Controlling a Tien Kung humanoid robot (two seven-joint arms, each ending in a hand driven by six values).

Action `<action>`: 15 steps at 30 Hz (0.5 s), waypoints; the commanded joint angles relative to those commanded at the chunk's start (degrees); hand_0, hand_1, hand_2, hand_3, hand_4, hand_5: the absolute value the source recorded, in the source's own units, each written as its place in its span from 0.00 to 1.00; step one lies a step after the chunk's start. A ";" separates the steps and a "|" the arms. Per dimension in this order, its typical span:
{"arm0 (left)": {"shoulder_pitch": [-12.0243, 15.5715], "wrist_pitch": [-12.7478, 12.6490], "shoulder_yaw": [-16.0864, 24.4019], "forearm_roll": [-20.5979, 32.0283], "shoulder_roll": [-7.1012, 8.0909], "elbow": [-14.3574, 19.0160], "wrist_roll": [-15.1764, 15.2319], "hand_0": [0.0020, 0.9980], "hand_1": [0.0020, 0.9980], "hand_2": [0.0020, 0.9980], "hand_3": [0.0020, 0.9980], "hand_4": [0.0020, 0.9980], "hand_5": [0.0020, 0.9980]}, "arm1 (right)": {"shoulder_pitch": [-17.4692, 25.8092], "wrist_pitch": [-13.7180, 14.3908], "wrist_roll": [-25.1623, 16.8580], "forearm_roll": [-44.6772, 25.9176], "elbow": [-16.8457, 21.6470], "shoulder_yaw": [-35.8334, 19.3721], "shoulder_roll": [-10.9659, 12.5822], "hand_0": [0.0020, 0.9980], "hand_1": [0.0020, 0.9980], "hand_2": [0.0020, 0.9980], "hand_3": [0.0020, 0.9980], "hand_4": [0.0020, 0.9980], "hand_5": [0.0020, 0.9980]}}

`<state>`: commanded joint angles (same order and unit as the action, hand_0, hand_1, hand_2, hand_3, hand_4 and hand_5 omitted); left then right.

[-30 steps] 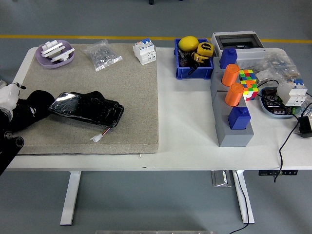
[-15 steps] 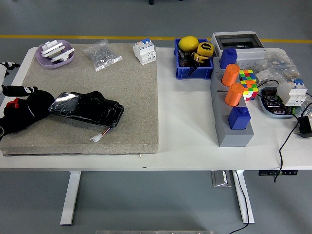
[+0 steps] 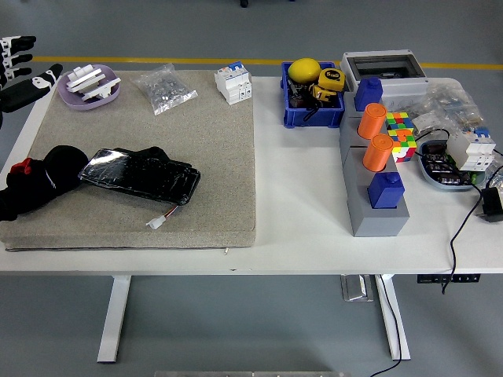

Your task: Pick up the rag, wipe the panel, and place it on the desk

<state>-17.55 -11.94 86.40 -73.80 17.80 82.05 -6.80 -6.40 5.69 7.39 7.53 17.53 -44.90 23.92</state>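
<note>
Rag: lying released on the mat at its left edge, black, soft and bunched, with a small red tag, touching the panel's left end. Now sitting alone, no hand on it, where a second ago the arm was covering it. Left hand: having lifted away since then, now hovering at the upper left corner off the tabletop, black-tipped fingers spread and holding nothing. Panel: resting flat, dark, glossy and cracked, a rounded rectangle with a white connector on thin wires at its near side. Mat: lying coarse, beige and rectangular. Purple dish, clear bag and white breaker sitting along its far edge.
</note>
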 joint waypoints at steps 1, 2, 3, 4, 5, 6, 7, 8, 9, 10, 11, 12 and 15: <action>0.06 0.00 -0.09 1.94 -1.09 -0.41 1.26 0.70 0.77 0.77 0.65 0.82 0.17 | 0.06 -0.01 -0.01 -0.18 0.02 0.25 -0.13 0.75 0.62 0.61 0.56 0.91 0.42; 0.08 0.08 -0.21 3.66 -1.70 -0.71 2.14 0.70 0.77 0.77 0.65 0.82 0.17 | 0.11 0.00 -0.04 -0.23 0.01 0.25 -0.24 0.75 0.62 0.61 0.56 0.91 0.42; 0.18 0.52 -0.39 5.49 -2.25 -1.10 2.75 0.70 0.77 0.77 0.65 0.82 0.17 | 0.16 0.01 -0.07 -0.33 -0.01 0.22 -0.39 0.75 0.62 0.61 0.56 0.91 0.42; 0.35 1.44 -0.83 7.68 -2.74 -1.85 3.75 0.70 0.76 0.76 0.63 0.82 0.18 | 0.24 0.01 -0.11 -0.38 0.01 0.28 -0.56 0.75 0.62 0.61 0.56 0.91 0.42; 0.48 2.18 -1.11 9.68 -2.97 -2.32 4.26 0.70 0.76 0.76 0.63 0.82 0.18 | 0.29 0.00 -0.13 -0.43 0.02 0.32 -0.68 0.75 0.62 0.61 0.56 0.91 0.42; 0.55 2.65 -1.25 11.40 -3.07 -2.59 4.55 0.70 0.76 0.76 0.63 0.82 0.18 | 0.31 -0.01 -0.14 -0.47 0.02 0.36 -0.74 0.75 0.62 0.61 0.56 0.91 0.42; 0.65 3.34 -1.45 13.54 -3.18 -3.04 5.09 0.70 0.76 0.76 0.63 0.82 0.18 | 0.35 -0.04 -0.14 -0.57 0.01 0.45 -0.81 0.75 0.62 0.61 0.56 0.91 0.42; 0.82 4.38 -1.72 15.65 -3.34 -3.57 5.75 0.70 0.76 0.76 0.63 0.82 0.18 | 0.42 -0.08 -0.14 -0.68 0.01 0.62 -0.84 0.75 0.62 0.61 0.56 0.91 0.42; 1.06 5.36 -1.84 18.11 -3.50 -3.87 6.47 0.70 0.76 0.76 0.63 0.82 0.18 | 0.46 -0.12 -0.13 -0.86 0.02 0.93 -0.84 0.75 0.62 0.61 0.56 0.91 0.42; 1.28 6.03 -1.89 20.13 -3.68 -4.07 7.14 0.65 0.73 0.67 0.59 0.82 0.17 | 0.48 -0.16 -0.12 -1.06 0.02 1.26 -0.82 0.75 0.62 0.62 0.56 0.91 0.42; 1.52 6.60 -1.90 22.27 -3.91 -4.23 7.73 0.65 0.73 0.67 0.59 0.82 0.17 | 0.51 -0.20 -0.11 -1.30 0.00 1.63 -0.80 0.75 0.62 0.62 0.56 0.91 0.42; 1.85 7.19 -1.88 24.01 -4.23 -4.35 8.38 0.65 0.73 0.67 0.59 0.82 0.17 | 0.51 -0.26 -0.10 -1.62 -0.02 2.14 -0.80 0.75 0.62 0.62 0.56 0.91 0.42; 2.72 8.35 -2.34 28.96 -5.05 -4.84 10.53 0.65 0.73 0.67 0.59 0.82 0.17 | 0.53 -0.38 -0.16 -2.15 -0.08 2.94 -0.96 0.75 0.62 0.62 0.56 0.91 0.42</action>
<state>-14.82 -3.59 84.05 -44.84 12.76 77.21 3.73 -5.87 5.31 7.23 5.39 17.45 -41.96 22.95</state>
